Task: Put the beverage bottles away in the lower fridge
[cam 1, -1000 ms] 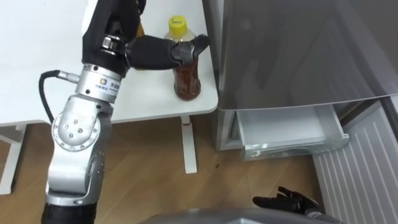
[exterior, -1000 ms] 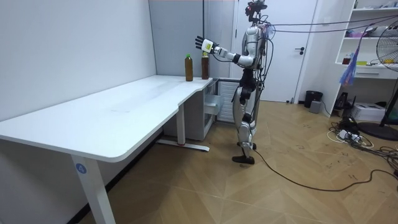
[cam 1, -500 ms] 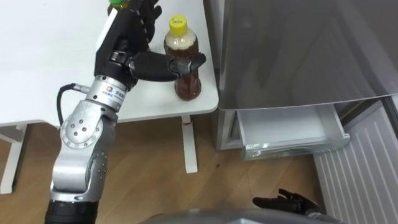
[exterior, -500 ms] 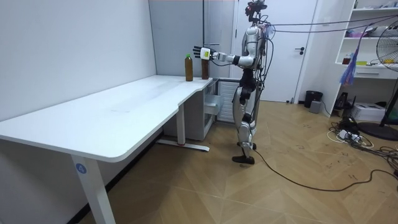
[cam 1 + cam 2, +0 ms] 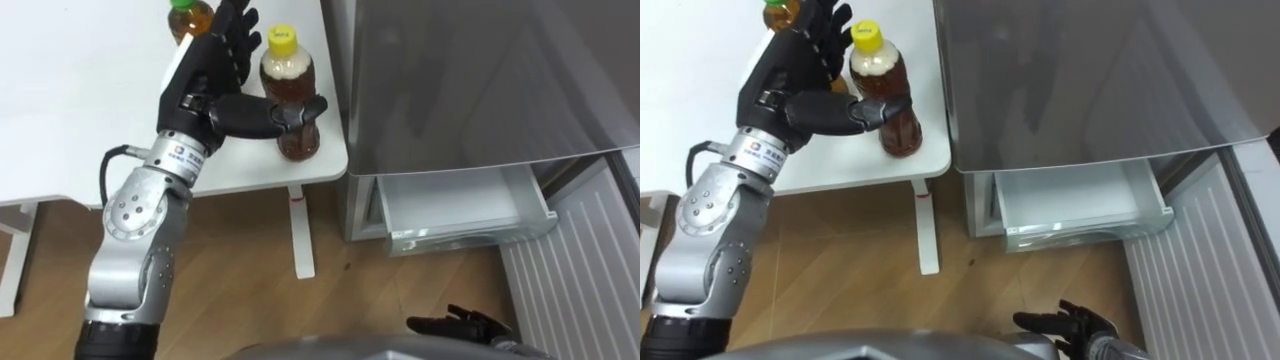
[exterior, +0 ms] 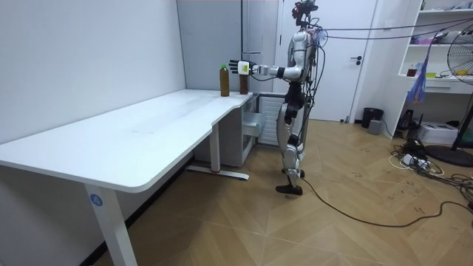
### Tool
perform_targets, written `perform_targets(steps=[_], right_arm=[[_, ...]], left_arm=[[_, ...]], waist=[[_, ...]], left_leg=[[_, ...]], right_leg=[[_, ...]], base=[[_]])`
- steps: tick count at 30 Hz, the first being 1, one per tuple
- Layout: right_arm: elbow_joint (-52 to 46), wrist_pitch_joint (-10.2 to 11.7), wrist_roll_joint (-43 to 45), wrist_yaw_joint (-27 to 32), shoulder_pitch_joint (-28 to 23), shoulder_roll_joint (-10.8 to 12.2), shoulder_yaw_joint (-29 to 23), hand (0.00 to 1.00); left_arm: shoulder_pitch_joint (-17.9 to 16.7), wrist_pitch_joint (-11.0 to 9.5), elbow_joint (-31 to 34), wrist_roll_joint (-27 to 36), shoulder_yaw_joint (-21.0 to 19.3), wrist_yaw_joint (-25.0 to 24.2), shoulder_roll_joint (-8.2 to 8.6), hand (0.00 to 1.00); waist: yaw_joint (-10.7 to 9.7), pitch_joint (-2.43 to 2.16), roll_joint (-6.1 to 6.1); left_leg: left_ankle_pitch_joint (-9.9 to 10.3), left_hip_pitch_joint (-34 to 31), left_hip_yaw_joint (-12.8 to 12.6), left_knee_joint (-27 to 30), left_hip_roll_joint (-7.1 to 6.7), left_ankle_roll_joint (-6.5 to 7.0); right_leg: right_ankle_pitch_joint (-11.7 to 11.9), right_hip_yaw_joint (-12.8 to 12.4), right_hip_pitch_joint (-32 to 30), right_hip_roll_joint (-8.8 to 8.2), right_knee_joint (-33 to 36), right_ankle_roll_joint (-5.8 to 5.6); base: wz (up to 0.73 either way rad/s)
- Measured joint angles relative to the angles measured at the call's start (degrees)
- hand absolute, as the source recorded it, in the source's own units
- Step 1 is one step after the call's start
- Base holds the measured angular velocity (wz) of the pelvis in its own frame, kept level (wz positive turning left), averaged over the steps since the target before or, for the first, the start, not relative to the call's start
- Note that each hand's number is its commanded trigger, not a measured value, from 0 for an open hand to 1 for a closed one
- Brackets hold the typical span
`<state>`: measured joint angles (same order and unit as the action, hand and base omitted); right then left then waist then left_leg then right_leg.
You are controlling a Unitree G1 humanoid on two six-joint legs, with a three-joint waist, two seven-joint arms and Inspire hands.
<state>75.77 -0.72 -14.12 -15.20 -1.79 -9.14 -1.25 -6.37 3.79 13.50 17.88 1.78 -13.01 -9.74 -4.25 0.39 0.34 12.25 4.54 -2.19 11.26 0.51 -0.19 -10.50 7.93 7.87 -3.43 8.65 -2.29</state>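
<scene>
Left hand: spread, thumb across yellow-capped bottle, not closed | Risk: nudge topples bottle off table edge | Right hand: relaxed, low

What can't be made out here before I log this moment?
- Green-capped bottle: left eye view, cut off by the top edge, lower part behind the left hand.
- Yellow-capped bottle: its middle is covered by the hand's thumb; its far side is hidden by the bottle itself.
- Open lower drawer: rear part hidden under the fridge front.
- Room view: the hold on the bottle is too small to judge.
</scene>
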Motion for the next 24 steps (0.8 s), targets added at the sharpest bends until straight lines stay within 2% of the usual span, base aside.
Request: perform_targets(steps=[14, 24], right_arm=[[-0.7, -0.3, 1.0, 0.0, 0.0, -0.4, 0.0, 0.0], [-0.7, -0.6, 0.9, 0.0, 0.0, -0.4, 0.0, 0.0]], left_arm=[[0.0, 1.2, -2.4, -0.2, 0.2, -0.5, -0.01, 0.0], [-0.7, 2.2, -3.0, -0.7, 0.7, -1.4, -0.02, 0.0]], waist=[[-0.2, -0.26, 0.39], [-0.2, -0.29, 0.35]], left_leg=[[0.0, 0.0, 0.0, 0.0, 0.01, 0.0], [0.0, 0.0, 0.0, 0.0, 0.05, 0.0]], right_leg=[[0.0, -0.1, -0.1, 0.02, 0.1, 0.0], [0.0, -0.1, -0.3, 0.04, 0.1, 0.0]], base=[[0.0], [0.0]])
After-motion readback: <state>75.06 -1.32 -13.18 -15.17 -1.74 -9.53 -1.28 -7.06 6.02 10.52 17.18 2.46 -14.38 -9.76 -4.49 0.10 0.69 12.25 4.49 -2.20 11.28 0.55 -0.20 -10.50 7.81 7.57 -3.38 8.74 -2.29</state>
